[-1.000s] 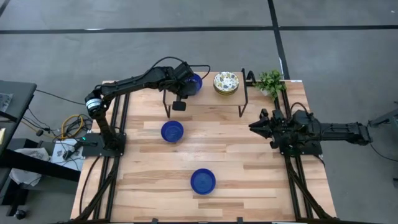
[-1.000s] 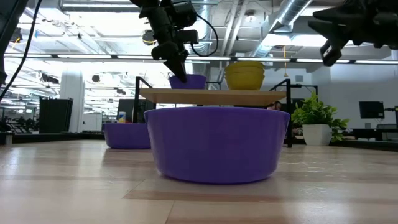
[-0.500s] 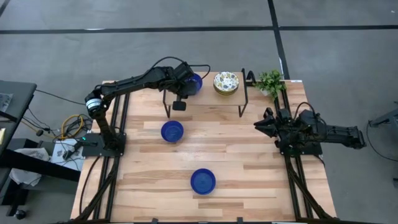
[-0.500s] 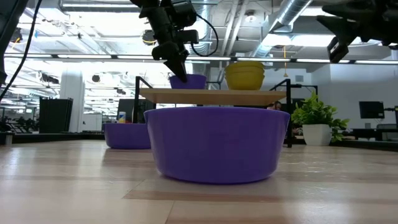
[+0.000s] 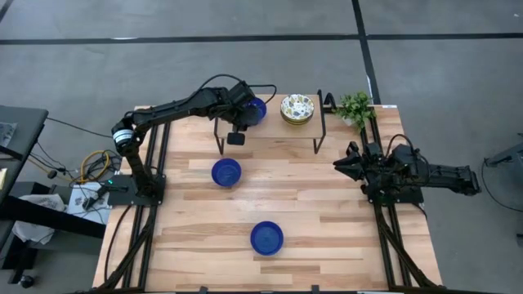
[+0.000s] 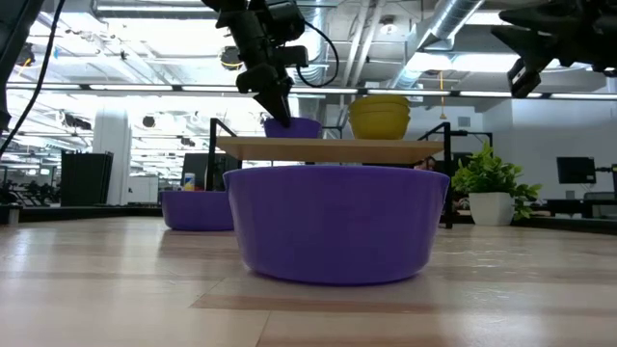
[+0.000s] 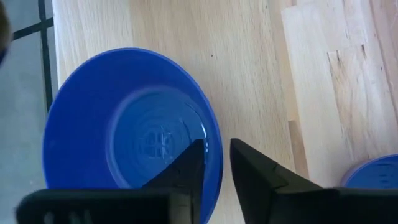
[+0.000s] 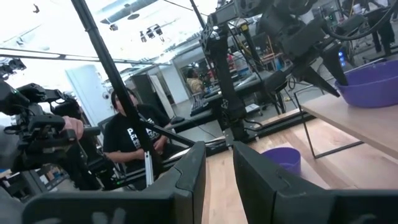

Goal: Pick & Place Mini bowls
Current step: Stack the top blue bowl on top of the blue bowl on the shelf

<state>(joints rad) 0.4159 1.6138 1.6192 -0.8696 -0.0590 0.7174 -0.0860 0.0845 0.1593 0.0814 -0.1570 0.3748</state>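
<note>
Left gripper (image 5: 249, 111) sits at the upper centre of the high view, over the raised shelf (image 5: 270, 131). Its jaws are nearly closed, astride the rim of a blue bowl on the shelf (image 7: 130, 124), one finger inside and one outside. A stack of floral bowls (image 5: 297, 109) stands on the same shelf, to the right. Two further blue bowls rest on the desk (image 5: 188, 237): one at centre left (image 5: 226, 172), one at lower centre (image 5: 266, 237). Right gripper (image 5: 343, 166) hangs at the right edge, jaws slightly parted and empty.
</note>
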